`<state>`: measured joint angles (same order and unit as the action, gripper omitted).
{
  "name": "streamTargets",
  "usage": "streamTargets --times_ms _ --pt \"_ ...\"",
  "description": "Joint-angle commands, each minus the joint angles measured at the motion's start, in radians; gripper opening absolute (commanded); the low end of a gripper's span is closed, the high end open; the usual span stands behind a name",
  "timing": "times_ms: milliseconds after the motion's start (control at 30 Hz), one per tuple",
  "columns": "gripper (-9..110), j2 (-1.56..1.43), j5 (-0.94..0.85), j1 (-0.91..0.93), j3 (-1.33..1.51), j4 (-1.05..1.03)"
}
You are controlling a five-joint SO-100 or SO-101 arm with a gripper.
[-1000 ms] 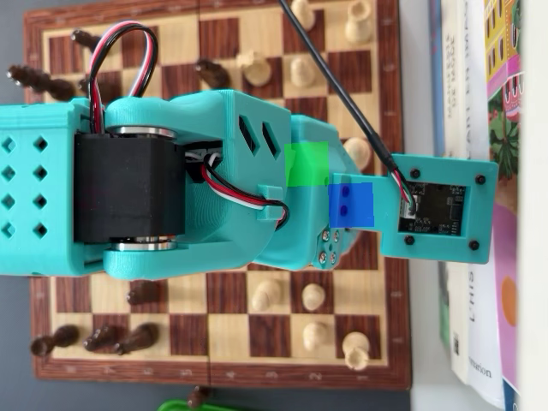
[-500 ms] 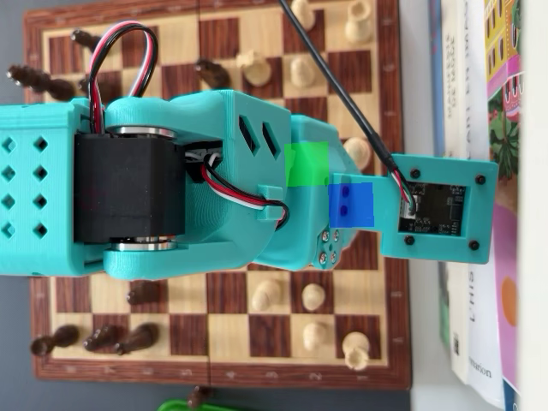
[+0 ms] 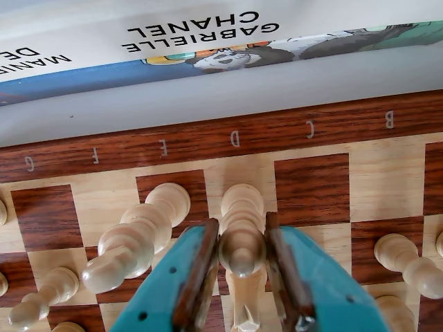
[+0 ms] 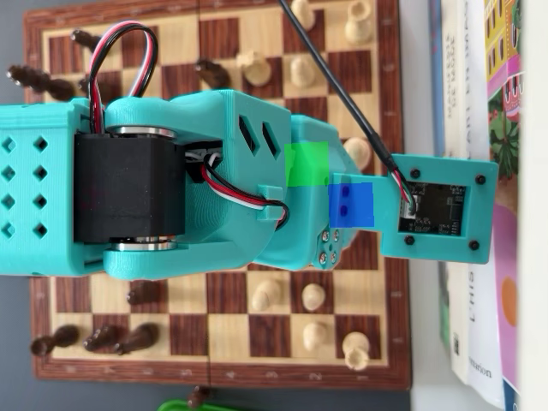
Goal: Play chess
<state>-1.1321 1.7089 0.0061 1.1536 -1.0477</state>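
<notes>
In the wrist view my teal gripper (image 3: pixel 241 223) has its brown pads closed against both sides of a tall light wooden chess piece (image 3: pixel 242 204) on the D file, near the lettered edge of the chessboard (image 3: pixel 311 128). The piece's round top sits between the jaws. Whether it is lifted off the board I cannot tell. In the overhead view the teal arm (image 4: pixel 223 171) covers the middle of the board (image 4: pixel 223 370) and hides the gripper and the held piece.
Other light pieces stand close by: a tall one (image 3: pixel 135 238) to the left, one (image 3: pixel 405 259) to the right, one (image 3: pixel 246 308) below the jaws. Dark pieces (image 4: pixel 111 336) line the overhead view's left side. Books (image 4: pixel 479 86) lie beside the board's right edge.
</notes>
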Motion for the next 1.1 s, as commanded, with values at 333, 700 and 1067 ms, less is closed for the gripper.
streamTargets --times_ms 333,700,1067 --pt "7 -0.091 0.000 -0.003 -0.043 -0.005" --pt "7 -0.178 0.006 -0.003 -0.043 -0.069" --pt "7 -0.388 0.035 -0.020 0.123 -0.069"
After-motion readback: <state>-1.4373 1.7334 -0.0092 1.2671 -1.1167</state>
